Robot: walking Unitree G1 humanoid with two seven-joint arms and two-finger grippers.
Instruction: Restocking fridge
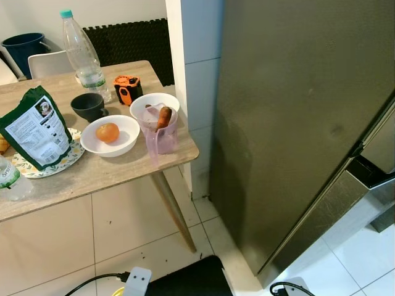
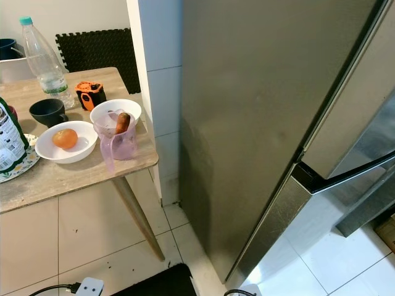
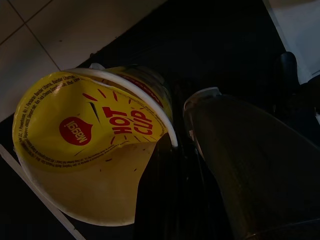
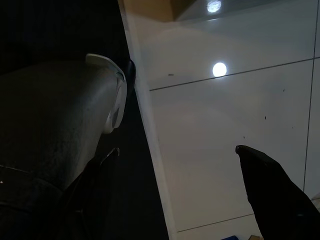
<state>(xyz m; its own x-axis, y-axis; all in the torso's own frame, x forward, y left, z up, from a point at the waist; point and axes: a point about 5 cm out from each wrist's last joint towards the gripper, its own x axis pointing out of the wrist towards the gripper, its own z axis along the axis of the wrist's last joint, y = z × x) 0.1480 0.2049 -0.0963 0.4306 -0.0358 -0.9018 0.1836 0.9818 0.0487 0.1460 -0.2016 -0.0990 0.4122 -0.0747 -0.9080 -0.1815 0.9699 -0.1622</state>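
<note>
Left wrist view shows the left gripper (image 3: 175, 150) pinching a yellow noodle cup (image 3: 85, 150); the right gripper (image 4: 185, 135) hangs spread above floor tiles (image 4: 210, 115) beside the closed fridge (image 1: 296, 117).

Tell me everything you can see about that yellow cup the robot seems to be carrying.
The yellow cup is a noodle cup with a white rim and a yellow lid printed with red "HOT CUP" lettering and a red oval logo. The lid is creased and partly lifted along one edge. In the left wrist view it sits tilted, pressed against one dark finger of the left gripper, above a black mat and pale floor tiles. The picture is dim, so finer print is unreadable.
</note>
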